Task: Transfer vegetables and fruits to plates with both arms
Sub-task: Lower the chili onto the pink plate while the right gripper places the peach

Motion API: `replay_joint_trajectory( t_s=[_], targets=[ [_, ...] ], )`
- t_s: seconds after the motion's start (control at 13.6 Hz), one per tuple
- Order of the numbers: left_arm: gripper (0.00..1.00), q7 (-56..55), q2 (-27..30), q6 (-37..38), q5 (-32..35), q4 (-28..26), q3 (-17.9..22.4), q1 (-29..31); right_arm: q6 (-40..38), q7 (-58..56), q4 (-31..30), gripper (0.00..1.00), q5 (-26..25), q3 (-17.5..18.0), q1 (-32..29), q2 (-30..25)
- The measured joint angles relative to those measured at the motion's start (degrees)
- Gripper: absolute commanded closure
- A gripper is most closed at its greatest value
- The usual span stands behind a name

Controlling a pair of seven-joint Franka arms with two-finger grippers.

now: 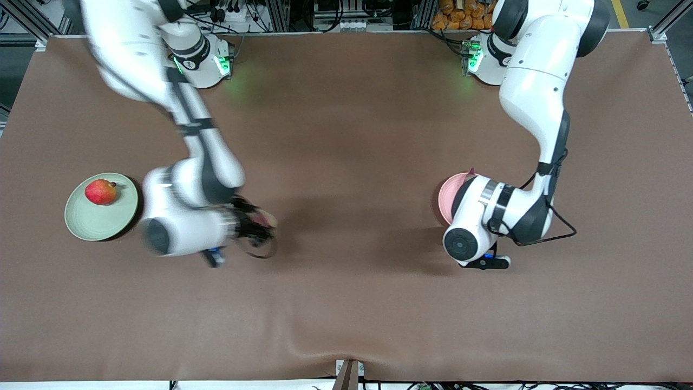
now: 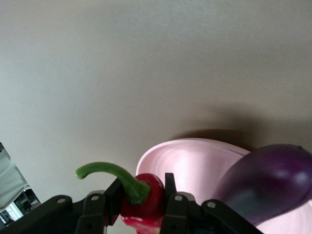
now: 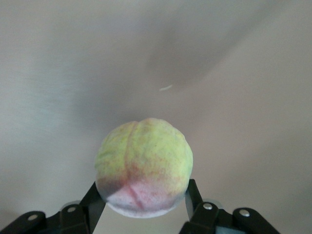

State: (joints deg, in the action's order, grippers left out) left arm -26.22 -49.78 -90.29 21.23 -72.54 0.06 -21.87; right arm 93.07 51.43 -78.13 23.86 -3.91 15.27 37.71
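My left gripper (image 2: pixel 143 189) is shut on the red chili pepper (image 2: pixel 146 202), whose green stem curls out between the fingers. It hangs over the edge of the pink plate (image 2: pixel 195 161), where the purple eggplant (image 2: pixel 268 183) lies. In the front view the left arm covers most of the pink plate (image 1: pixel 448 195) and hides its gripper. My right gripper (image 3: pixel 143 192) is shut on the yellowish-pink peach (image 3: pixel 144 165) above the brown table. The front view shows the peach (image 1: pixel 266 219) toward the right arm's end. The red apple (image 1: pixel 100 192) sits on the green plate (image 1: pixel 92 222).
A brown cloth (image 1: pixel 346 135) covers the whole table. The right arm's forearm (image 1: pixel 184 216) hangs beside the green plate. Both arm bases stand along the table edge farthest from the front camera.
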Motion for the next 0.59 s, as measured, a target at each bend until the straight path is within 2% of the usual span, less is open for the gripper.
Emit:
replay_joint_trajectory(
  t_s=[0.22,0.51,0.59],
  targets=[
    [1.00,0.2,0.0,0.0,0.0,-0.3,0.1,0.0,-11.3,-17.3,-2.0,1.00,-7.7,-0.7,-8.4,-4.8],
    [0.98,0.2,-0.1,0.0,0.0,-1.0,0.1,0.0,-11.7,-36.7,-8.1,1.00,-19.3,-1.2,-15.7,-6.7],
    [0.60,0.2,-0.2,0.0,0.0,-1.1,0.0,0.0,-10.7,-41.5,-8.9,1.00,-21.6,-1.2,-18.0,-6.7]
  ],
)
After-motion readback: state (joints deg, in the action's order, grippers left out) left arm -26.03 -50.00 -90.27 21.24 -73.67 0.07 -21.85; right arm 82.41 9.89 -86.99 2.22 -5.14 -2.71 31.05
